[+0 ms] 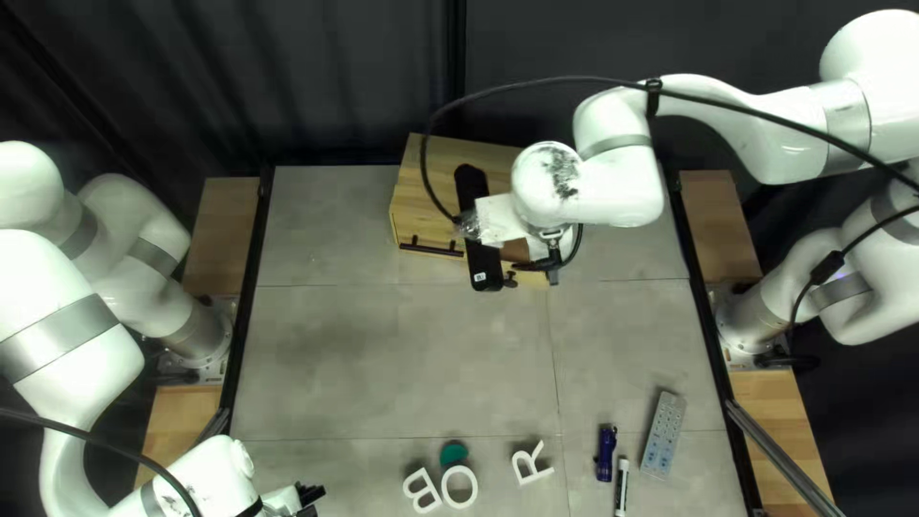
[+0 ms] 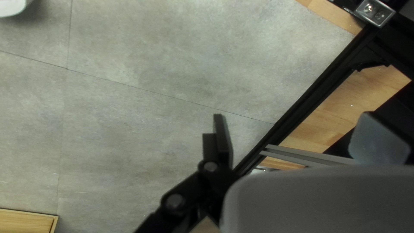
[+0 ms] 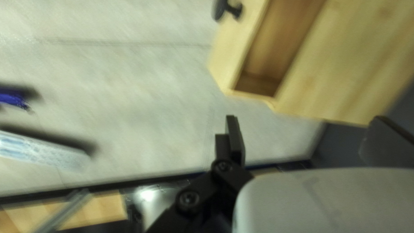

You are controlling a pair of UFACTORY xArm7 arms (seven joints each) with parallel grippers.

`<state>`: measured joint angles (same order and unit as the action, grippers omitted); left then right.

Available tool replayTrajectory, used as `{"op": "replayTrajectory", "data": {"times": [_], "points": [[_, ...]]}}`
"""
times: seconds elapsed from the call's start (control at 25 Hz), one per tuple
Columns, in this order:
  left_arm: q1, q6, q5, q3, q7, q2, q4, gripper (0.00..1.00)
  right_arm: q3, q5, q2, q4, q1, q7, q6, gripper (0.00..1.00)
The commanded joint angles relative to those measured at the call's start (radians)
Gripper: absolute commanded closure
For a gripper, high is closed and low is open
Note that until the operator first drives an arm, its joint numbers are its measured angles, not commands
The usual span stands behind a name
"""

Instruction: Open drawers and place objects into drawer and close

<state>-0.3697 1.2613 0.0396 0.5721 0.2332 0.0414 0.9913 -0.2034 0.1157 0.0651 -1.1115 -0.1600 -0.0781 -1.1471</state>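
Top L view: so, wood cabinet (image 1: 479,151) sits at the far edge, turned slightly, w/ fronts facing the near edge. Drawer (image 1: 519,251) at its R side is pulled open toward the near edge; bar handle (image 1: 431,247) runs crosswise on the front beside it. R arm (image 1: 613,182) reaches in from the R, elbow bent, wrist over the cabinet's R part, R gripper (image 1: 552,260) mostly hidden under it. Long black housing (image 1: 483,258) by that wrist lies far-to-near, w/ a small white label. L arm (image 1: 57,335) folds down to the near L corner, L gripper (image 1: 311,494) low in the view. Near R: pale remote (image 1: 662,434), long axis slanting far-R to near-L; blue item (image 1: 605,453) & white marker (image 1: 621,486), both roughly far-to-near. White cut-out letters (image 1: 460,486) & a green disc (image 1: 454,452) lie near the middle of the near edge.

L wrist view: L gripper's fingers stand wide apart, nothing btwn; grey tabletop (image 2: 129,129) ahead, black table edge (image 2: 310,90) beside.

R wrist view: R gripper is spread too, holding nothing, w/ the open drawer ahead, black knob (image 3: 226,8) on its front. Remote & blue item lie off to the side, blurred.
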Motion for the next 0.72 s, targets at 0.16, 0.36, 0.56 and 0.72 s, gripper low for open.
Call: {"op": "replayTrajectory", "data": {"times": [0.16,0.36,0.56,0.72], "points": [[0.0,0.0,0.0,0.0,0.0,0.0,0.0,0.0,-0.008,-0.115,-0.067,-0.035,0.004,-0.034,0.021,0.0],[0.0,0.0,0.0,0.0,0.0,0.0,0.0,0.0,-0.004,-0.073,-0.175,-0.121,0.004,0.052,-0.088,0.0],[0.0,0.0,0.0,0.0,0.0,0.0,0.0,0.0,-0.006,-0.06,-0.216,-0.115,0.01,0.104,-0.065,0.0],[0.0,0.0,0.0,0.0,0.0,0.0,0.0,0.0,-0.012,-0.061,-0.214,-0.101,0.018,0.117,-0.047,0.0]]}}
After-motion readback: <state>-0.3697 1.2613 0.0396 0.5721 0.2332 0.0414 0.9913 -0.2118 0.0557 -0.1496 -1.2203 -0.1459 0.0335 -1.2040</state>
